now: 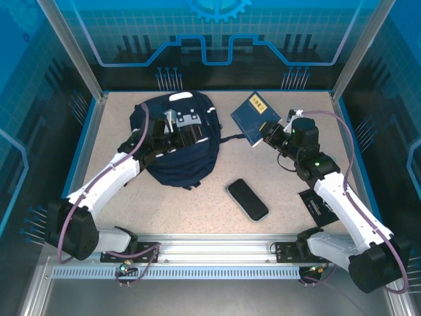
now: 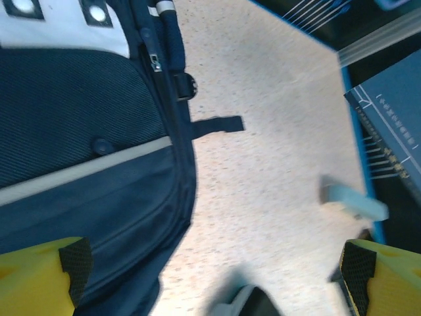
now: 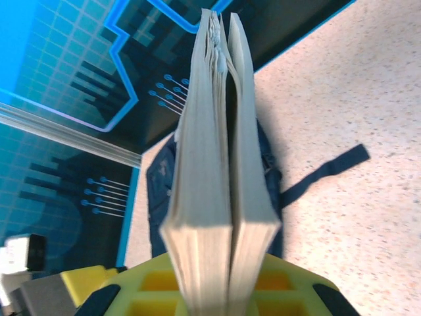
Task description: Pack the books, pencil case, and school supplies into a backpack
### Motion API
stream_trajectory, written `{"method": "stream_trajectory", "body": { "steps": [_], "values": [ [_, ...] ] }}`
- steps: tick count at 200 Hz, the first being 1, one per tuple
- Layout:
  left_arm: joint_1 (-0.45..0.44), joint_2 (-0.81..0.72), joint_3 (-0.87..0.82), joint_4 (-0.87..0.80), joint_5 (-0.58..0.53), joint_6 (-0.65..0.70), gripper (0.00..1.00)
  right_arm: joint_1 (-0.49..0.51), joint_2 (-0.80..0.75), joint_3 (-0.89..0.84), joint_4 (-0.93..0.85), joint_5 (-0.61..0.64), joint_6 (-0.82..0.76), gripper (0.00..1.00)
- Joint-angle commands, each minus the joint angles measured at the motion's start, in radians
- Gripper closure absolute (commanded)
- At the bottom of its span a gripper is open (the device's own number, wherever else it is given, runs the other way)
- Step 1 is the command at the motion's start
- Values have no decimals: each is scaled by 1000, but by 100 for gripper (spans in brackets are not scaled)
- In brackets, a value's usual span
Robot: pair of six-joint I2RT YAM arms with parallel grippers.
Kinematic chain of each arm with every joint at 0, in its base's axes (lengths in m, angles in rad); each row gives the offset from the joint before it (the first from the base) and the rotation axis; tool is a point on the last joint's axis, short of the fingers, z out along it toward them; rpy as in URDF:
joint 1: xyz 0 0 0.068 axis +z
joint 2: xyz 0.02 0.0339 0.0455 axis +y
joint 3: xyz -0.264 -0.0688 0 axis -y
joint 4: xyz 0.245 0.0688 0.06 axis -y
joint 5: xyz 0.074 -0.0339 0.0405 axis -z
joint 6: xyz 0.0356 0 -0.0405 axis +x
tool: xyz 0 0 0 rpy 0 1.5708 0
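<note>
From the overhead camera I see the backpack [image 1: 177, 141] lying flat on the left half of the speckled surface [image 1: 197, 210]. It is navy, with white patches near its top end. My left arm [image 1: 112, 178] reaches over it from the near left. In the left wrist view the left fingers [image 2: 39, 283] are spread wide, one yellow tip with its black pad over the backpack's [image 2: 85, 145] dark fabric and the other out over the bare surface [image 2: 276, 164]. Nothing is between them. A pale stripe crosses the fabric, and a short dark strap [image 2: 217, 124] lies flat on the surface beside the bag.

The books [image 1: 255, 117] are to the right of the backpack, raised and tilted, at the tip of my right arm [image 1: 342, 197]. The dark blue cover faces the overhead camera and carries a small yellow label. There is dark print on the label, but it is too small for me to read. In the right wrist view the right fingers [image 3: 151, 283] are pinching the books [image 3: 220, 184] from both sides. I look along two pale page blocks pressed side by side, with the backpack [image 3: 161, 184] behind them.

The left wrist view catches a corner of the blue cover [image 2: 395, 125] with a thin line of pale print that I cannot read.

A black oblong case [image 1: 247, 199] lies flat on the surface, nearer to me and well apart from the backpack and the books.
</note>
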Motion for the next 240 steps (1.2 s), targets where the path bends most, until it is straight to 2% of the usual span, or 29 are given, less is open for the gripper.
{"method": "stream_trajectory", "body": {
  "steps": [1,28,54,100,132,240],
  "values": [
    [-25,40,52,-221,-87,231,1,-28,11,47,-76,-26,-76,93],
    [-88,108,105,-294,-167,372,1,-43,48,56,-94,-54,-79,92],
    [-133,218,222,-437,-301,473,1,-59,74,48,-86,-84,-66,92],
    [-141,341,297,-517,-264,599,3,-86,99,41,-67,-129,-56,92],
    [-141,453,376,-560,-375,594,10,-90,109,37,-64,-144,-48,92],
    [-140,603,455,-582,-464,635,16,-93,95,19,-64,-157,-2,91]
  ]
}}
